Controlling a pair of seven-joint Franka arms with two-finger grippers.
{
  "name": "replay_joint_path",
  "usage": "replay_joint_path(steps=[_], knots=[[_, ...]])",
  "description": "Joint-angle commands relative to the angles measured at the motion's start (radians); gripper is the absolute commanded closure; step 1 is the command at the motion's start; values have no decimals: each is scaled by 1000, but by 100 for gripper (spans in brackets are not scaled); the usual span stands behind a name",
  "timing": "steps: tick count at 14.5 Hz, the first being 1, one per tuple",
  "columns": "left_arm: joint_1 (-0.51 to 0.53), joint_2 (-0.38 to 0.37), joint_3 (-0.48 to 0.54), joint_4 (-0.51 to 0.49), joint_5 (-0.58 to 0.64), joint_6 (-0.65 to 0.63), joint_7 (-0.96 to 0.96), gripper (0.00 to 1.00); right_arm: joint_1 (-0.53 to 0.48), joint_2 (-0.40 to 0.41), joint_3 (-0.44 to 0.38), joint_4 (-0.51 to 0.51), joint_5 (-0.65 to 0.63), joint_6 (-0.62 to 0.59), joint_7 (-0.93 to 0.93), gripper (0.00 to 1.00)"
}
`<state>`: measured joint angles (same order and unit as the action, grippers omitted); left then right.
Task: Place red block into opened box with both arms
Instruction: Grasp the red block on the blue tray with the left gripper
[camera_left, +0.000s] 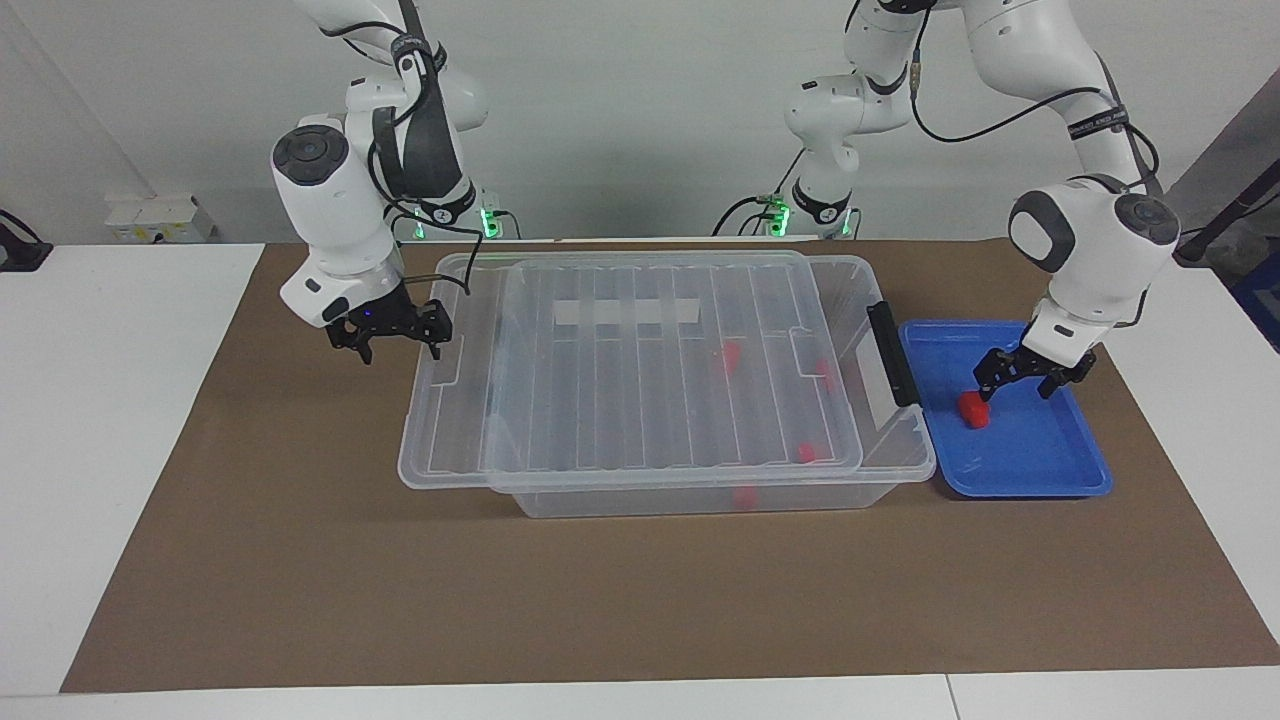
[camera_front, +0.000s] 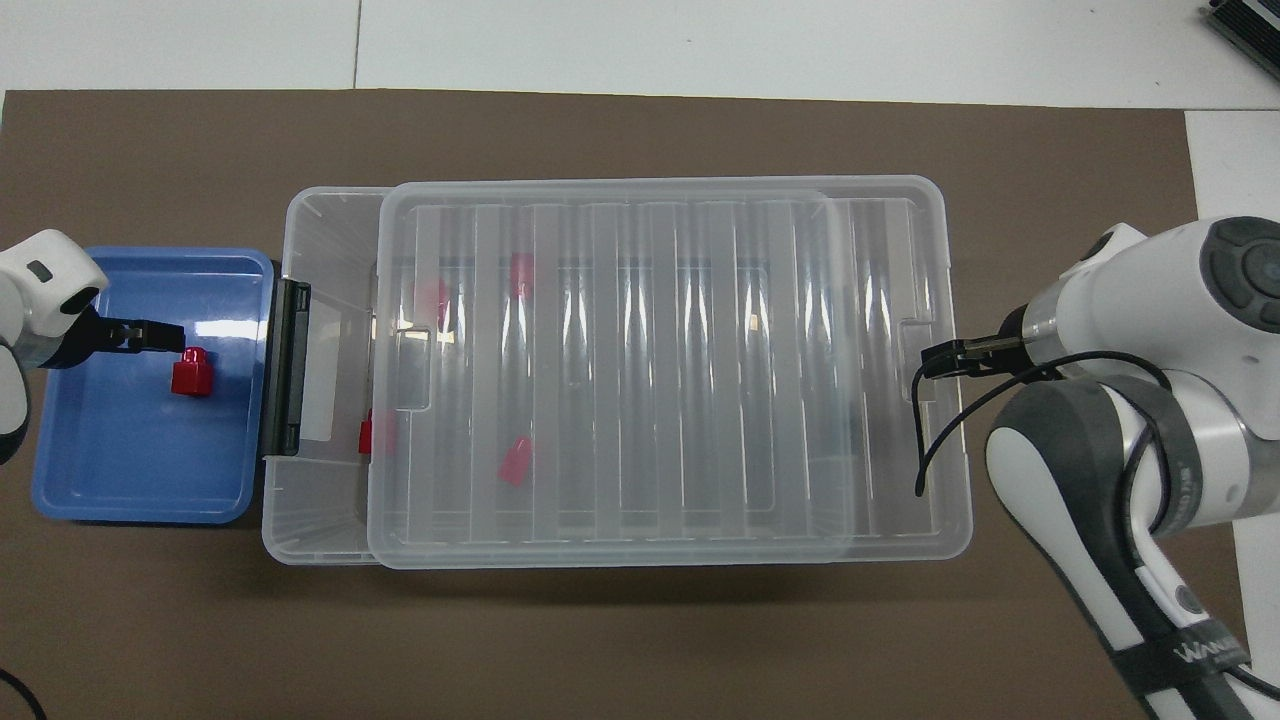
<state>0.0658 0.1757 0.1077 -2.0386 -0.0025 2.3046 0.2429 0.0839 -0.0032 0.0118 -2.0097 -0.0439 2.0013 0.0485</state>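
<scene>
So I'm sitting at the remote station and the left end effector (camera_left: 1034, 377) is hanging low over the blue tray (camera_left: 1040, 470), fingers spread apart, one fingertip right by the red block (camera_left: 973, 410) but not gripping it. The block is sitting in the tray, at the left arm's end of the counter (camera_left: 640, 600), just beside the box (camera_left: 700, 495).

The right end effector (camera_left: 394, 338) is sitting at the lid's (camera_left: 620, 400) edge toward the right arm's end, fingers apart too; I honestly can't tell if it's touching the lid or just next to it. The ribbed clear lid is lying on top of the box but offset toward the right arm's end, overhanging that end and leaving a strip of the box open next to the black latch handle (camera_left: 892, 352). A few more red blocks (camera_front: 514, 461) are showing inside through the plastic.
</scene>
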Motion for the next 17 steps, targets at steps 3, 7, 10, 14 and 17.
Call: replay_joint_path(steps=[3,7,10,14,17], knots=[[11,45,-8,-57,4,122,-8,0,-13,-9,-30,-12,-25,-6,-47,0],[25,56,-8,-136,3,213,-7,0,-13,-12,-50,-9,-31,-18,-81,0],[34,51,-8,-147,3,205,-20,0,-13,-14,-64,-7,-31,-24,-102,0],[22,50,-8,-149,3,193,-89,0,-12,-14,-78,-7,-33,-24,-124,0],[20,50,-8,-149,3,193,-96,33,-13,-15,-96,-7,-33,-33,-148,0]])
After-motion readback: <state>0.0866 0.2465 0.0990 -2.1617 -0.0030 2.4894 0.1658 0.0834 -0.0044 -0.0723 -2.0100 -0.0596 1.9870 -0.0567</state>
